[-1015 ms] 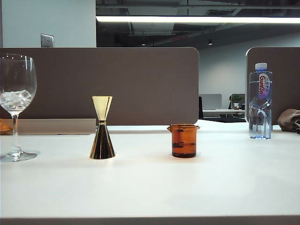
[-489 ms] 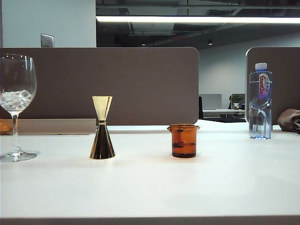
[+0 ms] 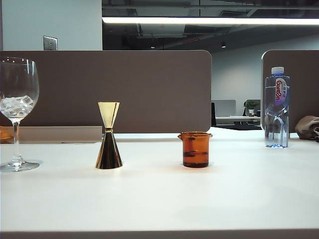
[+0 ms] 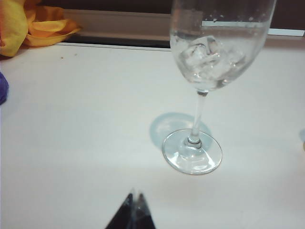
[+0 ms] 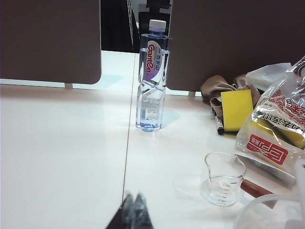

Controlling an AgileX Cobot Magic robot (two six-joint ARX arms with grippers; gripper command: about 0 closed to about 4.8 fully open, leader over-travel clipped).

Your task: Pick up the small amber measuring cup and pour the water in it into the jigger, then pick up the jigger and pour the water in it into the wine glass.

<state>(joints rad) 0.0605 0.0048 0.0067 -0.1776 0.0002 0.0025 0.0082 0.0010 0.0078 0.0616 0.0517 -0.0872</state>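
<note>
I see the small amber measuring cup [image 3: 195,149] upright on the tabletop [image 3: 159,199], between the jigger [image 3: 108,135] and a water bottle [image 3: 276,107], the wine glass [image 3: 16,112] farthest left. It looks light, slick and breakable; I'd grip its wall below the flared rim. The left gripper [image 4: 134,211] sits near the glass's foot, fingers together; the right gripper [image 5: 133,210], also closed, faces the bottle.

bright overhead strip light [image 3: 209,21]; soft shadows on table [image 3: 159,199]; slightly grainy.

wine glass [image 3: 18,112] far left, jigger [image 3: 108,136] centre-left, small amber measuring cup [image 3: 195,149] right of it
</note>
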